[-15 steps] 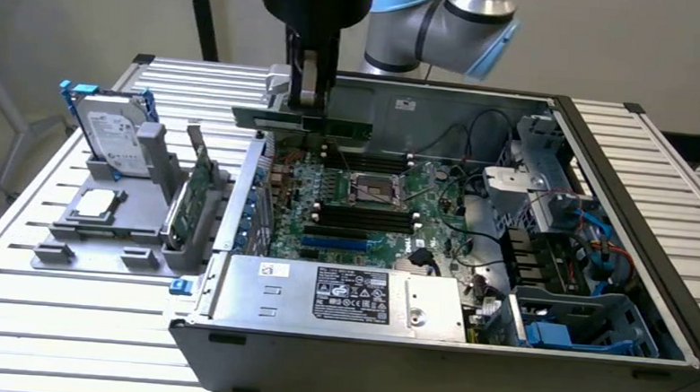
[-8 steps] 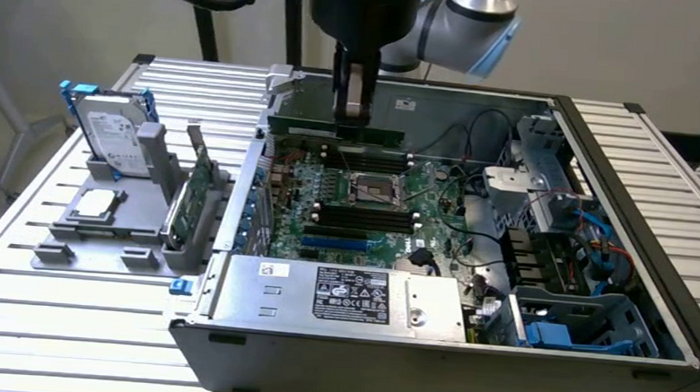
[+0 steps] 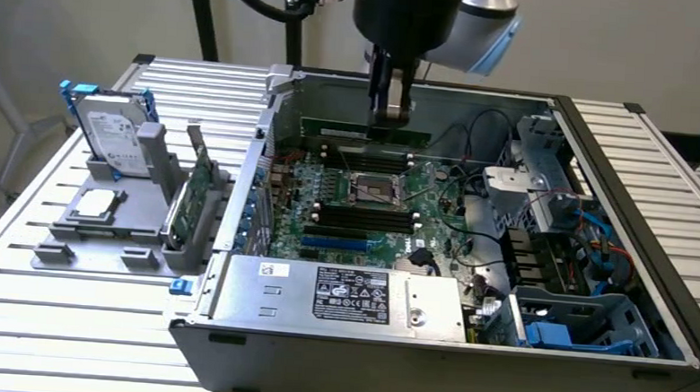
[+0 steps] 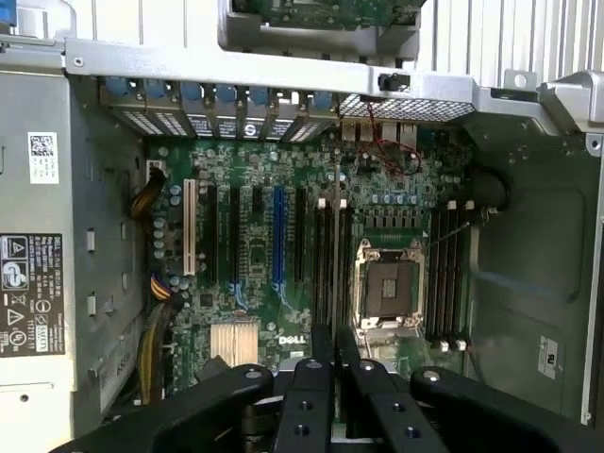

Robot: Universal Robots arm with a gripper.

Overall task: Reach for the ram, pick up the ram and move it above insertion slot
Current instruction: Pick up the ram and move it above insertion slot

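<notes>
Your black two-finger pincer (image 3: 390, 117) closed on the long thin green ram stick (image 3: 366, 130), black memory slots (image 3: 351, 218) below it, square silver CPU socket (image 3: 375, 189) beneath.

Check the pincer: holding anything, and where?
Yes: the pincer holds the ram, gripping its top edge near the end toward the exterior view's right, above the motherboard.

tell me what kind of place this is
Probably a robotics lab bench set up for PC assembly. An open computer case with its motherboard exposed sits on a slatted metal table, beside a fixture holding a hard drive, with the arm's claw over the case.
</notes>
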